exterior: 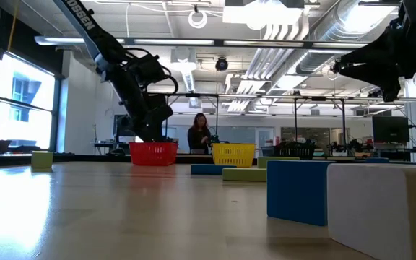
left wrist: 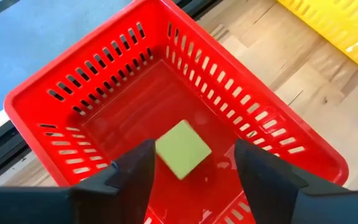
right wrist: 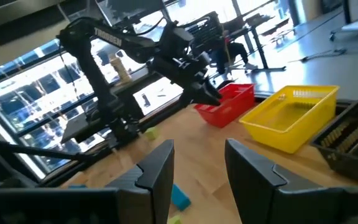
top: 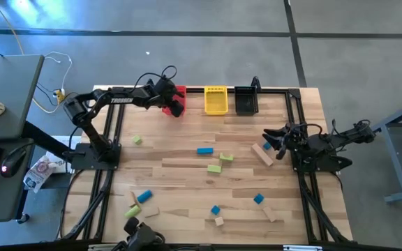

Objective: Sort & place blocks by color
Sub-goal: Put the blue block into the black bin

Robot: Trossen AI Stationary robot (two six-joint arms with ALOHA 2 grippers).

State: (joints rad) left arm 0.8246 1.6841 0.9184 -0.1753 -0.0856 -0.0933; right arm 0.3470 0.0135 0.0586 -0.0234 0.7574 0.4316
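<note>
A light green cube (left wrist: 183,149) lay tilted on the floor of the red bin (left wrist: 55,93), seen between the left gripper's spread fingers (left wrist: 132,171) and touched by neither. The left gripper (top: 174,103) hung over that bin at the table's far edge, jaws apart and empty. Beside the red bin along the same edge stood the yellow bin (top: 216,100) and then the black bin (top: 246,102). The remaining blocks were scattered over the wooden table (top: 180,164): a green cube (top: 137,140) near the left side, a blue bar (top: 205,150) and two green blocks (top: 219,163) around the middle, a tan bar (top: 262,154) just beside the right arm, and blue and tan pieces (top: 216,214) toward the near edge. The right gripper (top: 279,141) waited above the table's right side with its fingers (right wrist: 160,168) apart, holding nothing. In the low view a person (exterior: 198,134) stood far off in the room behind the bins.
</note>
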